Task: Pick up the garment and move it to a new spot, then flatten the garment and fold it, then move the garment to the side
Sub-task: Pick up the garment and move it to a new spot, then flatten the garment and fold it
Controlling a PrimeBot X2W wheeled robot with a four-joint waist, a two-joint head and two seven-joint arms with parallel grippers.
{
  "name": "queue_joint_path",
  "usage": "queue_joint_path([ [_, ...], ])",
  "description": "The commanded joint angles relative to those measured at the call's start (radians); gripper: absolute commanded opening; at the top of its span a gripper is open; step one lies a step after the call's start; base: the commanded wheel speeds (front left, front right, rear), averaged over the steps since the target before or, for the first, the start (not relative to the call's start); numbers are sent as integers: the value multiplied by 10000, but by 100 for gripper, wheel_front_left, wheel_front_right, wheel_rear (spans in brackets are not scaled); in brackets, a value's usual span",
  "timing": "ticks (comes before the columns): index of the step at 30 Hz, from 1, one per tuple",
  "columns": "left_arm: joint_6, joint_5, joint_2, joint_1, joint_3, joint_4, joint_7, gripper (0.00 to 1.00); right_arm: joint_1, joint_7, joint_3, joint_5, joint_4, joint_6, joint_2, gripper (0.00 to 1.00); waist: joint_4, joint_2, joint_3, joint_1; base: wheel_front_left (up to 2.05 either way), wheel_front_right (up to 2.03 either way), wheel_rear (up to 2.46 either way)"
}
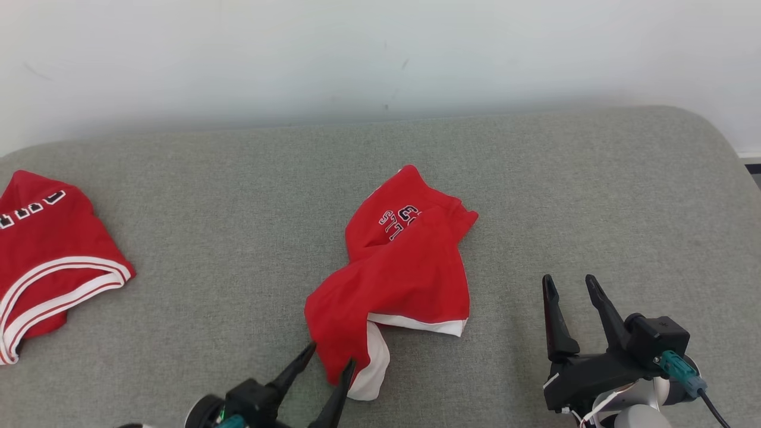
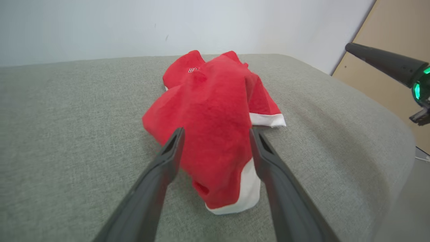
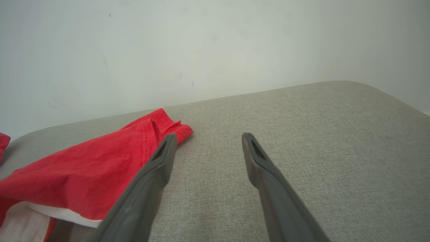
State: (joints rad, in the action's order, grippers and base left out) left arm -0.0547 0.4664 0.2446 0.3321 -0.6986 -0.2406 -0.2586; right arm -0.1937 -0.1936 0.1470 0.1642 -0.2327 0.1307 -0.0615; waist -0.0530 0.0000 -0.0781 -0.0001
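Note:
A crumpled red garment [image 1: 399,274] with white trim and dark lettering lies bunched in the middle of the grey cushioned surface [image 1: 238,190]. My left gripper [image 1: 331,358] is open at its near end, one finger on each side of the red and white hem. In the left wrist view the garment [image 2: 215,117] bulges between the spread fingers of the left gripper [image 2: 216,132]. My right gripper [image 1: 568,284] stands open over bare fabric to the garment's right. The right wrist view has the garment [image 3: 87,174] left of the open right gripper [image 3: 207,137].
A second red garment [image 1: 47,249] with white stripes lies at the surface's left edge. A white wall [image 1: 380,53] runs behind the surface. The surface's rounded right corner [image 1: 713,137] drops off at the far right. My right arm's finger [image 2: 383,62] crosses the left wrist view's upper right.

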Motion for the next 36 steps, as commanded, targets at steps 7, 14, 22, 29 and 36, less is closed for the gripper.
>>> queue_joint_path([
  [7,172,200,-164,-835,-99,-613,-79,100,5,16,48,56,89,1,-39,100,66,0,-149,1,0,0,0],
  [14,396,81,-394,-618,118,-1455,-81,100,-145,-37,142,103,45,1,-58,100,-144,0,-299,1,0,0,0],
  [22,605,-193,-598,-341,457,-1947,-82,100,-172,-70,167,115,-2,1,-87,100,-548,0,-425,1,0,0,0],
  [29,958,-479,-927,-36,594,-2375,-83,0,-236,-100,130,128,-18,1,-126,100,-853,0,-495,1,0,0,0],
  [36,790,-849,-861,-240,1182,-1891,-83,0,-33,-112,-49,53,-8,1,-118,100,-639,0,-362,1,0,0,0],
])
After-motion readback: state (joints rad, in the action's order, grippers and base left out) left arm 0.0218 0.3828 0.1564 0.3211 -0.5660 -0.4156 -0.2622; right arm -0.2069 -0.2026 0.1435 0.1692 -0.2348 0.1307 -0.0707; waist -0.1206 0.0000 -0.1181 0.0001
